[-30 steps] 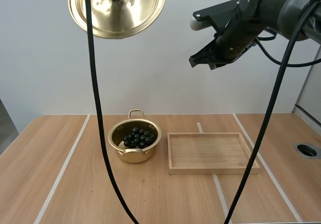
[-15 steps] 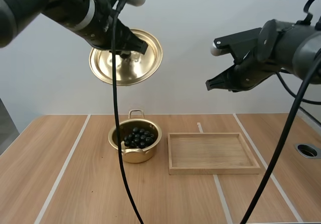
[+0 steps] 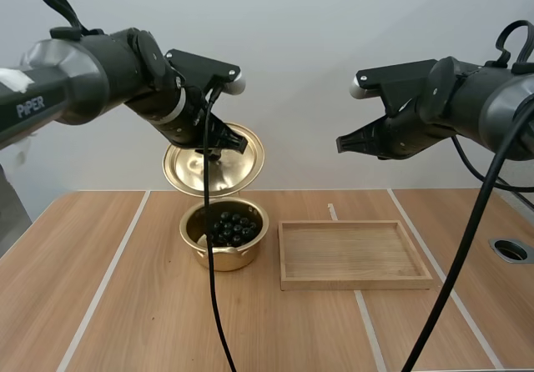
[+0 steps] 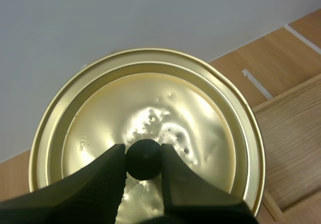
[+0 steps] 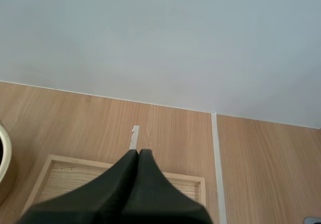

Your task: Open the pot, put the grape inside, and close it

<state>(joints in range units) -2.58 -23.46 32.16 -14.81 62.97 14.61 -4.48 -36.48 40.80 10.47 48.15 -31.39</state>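
Grapes (image 3: 229, 228) sit in the open pot (image 3: 219, 258), centre-left of the high view; left gripper (image 4: 143, 153) pinches the tilted lid (image 3: 190, 172) by its knob (image 4: 144, 162) just above; right gripper (image 3: 345, 143) closed, empty, at right.

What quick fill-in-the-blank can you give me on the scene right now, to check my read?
1. The left gripper pinches the lid by its black ____.
2. The grapes lie inside the ____.
3. The right gripper is ____, holding nothing, up over the tray.
Missing words: knob; pot; shut.
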